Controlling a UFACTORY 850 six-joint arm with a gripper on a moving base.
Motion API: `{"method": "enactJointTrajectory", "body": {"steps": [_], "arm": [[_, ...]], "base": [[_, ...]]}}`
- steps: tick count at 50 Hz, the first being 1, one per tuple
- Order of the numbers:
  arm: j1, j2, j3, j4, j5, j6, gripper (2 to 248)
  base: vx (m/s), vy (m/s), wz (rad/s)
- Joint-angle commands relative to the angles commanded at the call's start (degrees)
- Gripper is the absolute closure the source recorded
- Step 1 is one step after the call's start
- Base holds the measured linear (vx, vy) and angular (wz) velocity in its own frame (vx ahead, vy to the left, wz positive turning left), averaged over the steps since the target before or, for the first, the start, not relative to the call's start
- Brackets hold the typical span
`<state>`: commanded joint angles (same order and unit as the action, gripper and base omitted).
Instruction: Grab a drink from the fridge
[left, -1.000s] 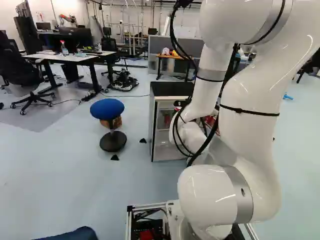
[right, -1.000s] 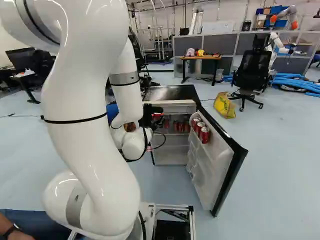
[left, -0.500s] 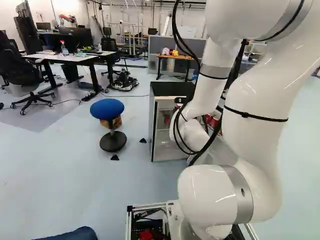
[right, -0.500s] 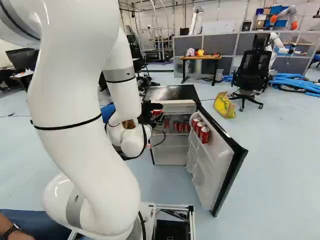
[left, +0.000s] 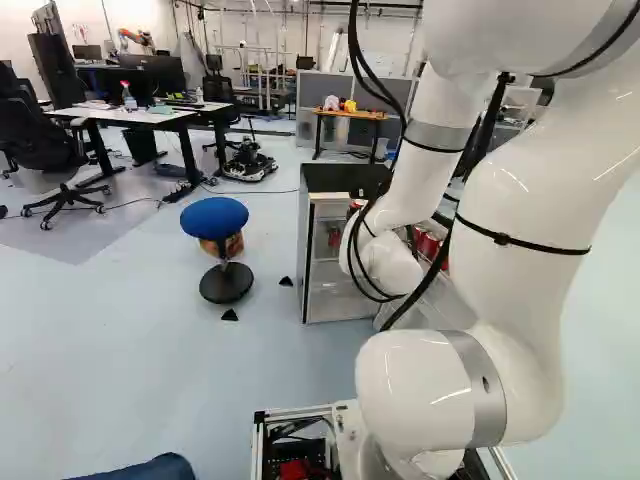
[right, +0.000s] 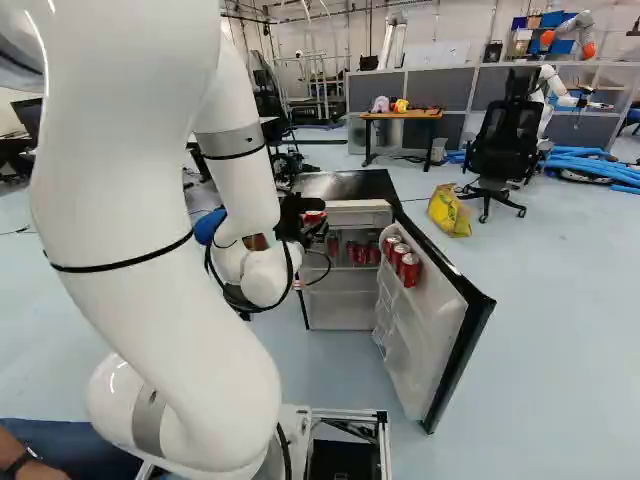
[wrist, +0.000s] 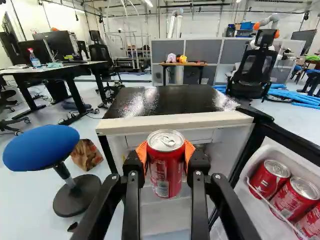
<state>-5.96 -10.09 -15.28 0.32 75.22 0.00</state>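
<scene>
In the right base view my gripper, partly hidden by the arm's wrist, stands before the top of the open fridge. Seen from the wrist, the gripper is shut on a red can, upright, one orange pad on each side. The can is outside the fridge, in front of its upper opening. More red cans stand in the rack of the swung-open door, and several sit on a shelf inside the fridge.
A blue-topped stool stands left of the fridge, with a brown paper bag behind it. Farther back are a desk, a small wooden table, an office chair, a yellow bag and another robot.
The arm has lifted the gripper a little, and the gripped can has moved with it. The base, fridge and door have stayed put.
</scene>
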Motion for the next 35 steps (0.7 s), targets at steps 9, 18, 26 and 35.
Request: {"method": "enactJointTrajectory", "body": {"steps": [9,18,26,35], "arm": [[0.1,0.8,-0.7,0.0,-1.0,0.0,156],[0.1,1.4,-1.5,0.0,-1.9,0.0,156],[0.2,1.8,-2.4,0.0,-2.8,0.0,156],[0.3,2.2,-3.5,0.0,-3.7,0.0,156]], "base": [[0.0,0.0,0.0],[0.0,0.0,0.0],[0.0,0.0,0.0],[0.0,0.0,0.0]]}}
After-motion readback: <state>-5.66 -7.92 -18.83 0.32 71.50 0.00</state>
